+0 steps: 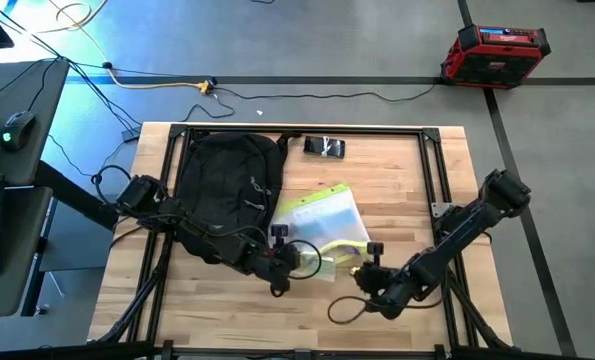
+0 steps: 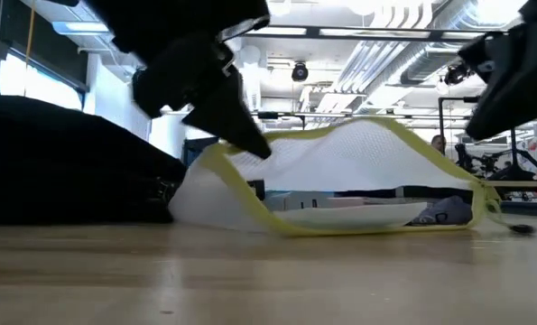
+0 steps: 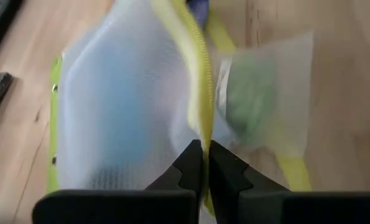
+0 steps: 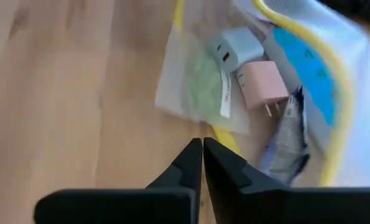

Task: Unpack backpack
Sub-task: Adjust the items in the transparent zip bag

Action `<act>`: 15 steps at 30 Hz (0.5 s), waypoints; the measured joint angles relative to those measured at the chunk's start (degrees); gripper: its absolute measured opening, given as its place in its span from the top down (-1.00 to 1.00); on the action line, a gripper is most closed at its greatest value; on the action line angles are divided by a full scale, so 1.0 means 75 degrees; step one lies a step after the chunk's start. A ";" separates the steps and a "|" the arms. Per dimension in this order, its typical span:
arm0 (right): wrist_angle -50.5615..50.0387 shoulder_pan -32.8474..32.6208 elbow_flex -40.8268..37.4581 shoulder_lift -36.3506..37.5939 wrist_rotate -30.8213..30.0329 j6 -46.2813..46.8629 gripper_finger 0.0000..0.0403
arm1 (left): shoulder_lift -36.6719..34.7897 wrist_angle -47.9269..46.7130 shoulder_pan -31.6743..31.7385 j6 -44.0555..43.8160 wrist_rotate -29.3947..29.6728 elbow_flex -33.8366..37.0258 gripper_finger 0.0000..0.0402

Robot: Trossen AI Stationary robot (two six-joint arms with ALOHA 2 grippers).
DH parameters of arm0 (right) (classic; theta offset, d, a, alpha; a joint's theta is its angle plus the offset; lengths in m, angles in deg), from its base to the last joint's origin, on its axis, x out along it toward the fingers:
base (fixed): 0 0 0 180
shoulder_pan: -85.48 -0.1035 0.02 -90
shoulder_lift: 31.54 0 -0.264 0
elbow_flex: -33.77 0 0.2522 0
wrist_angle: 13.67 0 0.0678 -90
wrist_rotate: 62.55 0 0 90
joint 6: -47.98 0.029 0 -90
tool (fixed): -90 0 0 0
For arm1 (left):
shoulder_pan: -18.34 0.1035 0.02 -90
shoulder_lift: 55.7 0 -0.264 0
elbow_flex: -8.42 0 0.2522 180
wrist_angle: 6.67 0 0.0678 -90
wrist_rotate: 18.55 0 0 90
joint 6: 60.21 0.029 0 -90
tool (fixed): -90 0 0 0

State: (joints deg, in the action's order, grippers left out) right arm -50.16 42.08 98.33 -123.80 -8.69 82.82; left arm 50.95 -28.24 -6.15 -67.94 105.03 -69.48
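The black backpack lies flat on the table's left half, also showing as the backpack in the low view. Beside it lies a white mesh pouch with yellow trim, its mouth gaping toward the near edge, pouch. My left gripper is shut on the pouch's trim. My right gripper is shut at the pouch's near right corner, with its tips right by a yellow strip. Two chargers and a clear bag lie at the mouth. My left gripper pinches the pouch's yellow zipper edge between its two fingers, the fingers lying across that edge. The edge is lifted off the table at that spot, while the pouch's underside stays on the wood. My right gripper: I cannot tell whether it touches the yellow strip.
A small dark object lies near the table's far edge. Bare wood shows along the near edge and at the far right. A loop of cable hangs from the right arm.
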 joint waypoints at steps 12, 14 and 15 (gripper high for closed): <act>-0.1136 0.0911 0.0000 -0.0243 -0.0108 0.0993 0.29 | 0.0000 0.0562 -0.0093 -0.0020 0.0018 0.0000 1.00; -0.1643 0.1110 0.0000 -0.0243 -0.0020 0.1365 0.20 | 0.0000 0.0562 -0.0093 -0.0023 0.0018 0.0003 1.00; -0.1910 0.1203 0.0000 -0.0243 -0.0023 0.1593 0.17 | 0.0000 0.0562 -0.0093 -0.0023 0.0018 0.0003 1.00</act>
State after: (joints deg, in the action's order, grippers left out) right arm -64.49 51.10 98.33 -125.62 -8.86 94.77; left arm 50.95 -24.03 -6.85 -68.11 105.17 -69.46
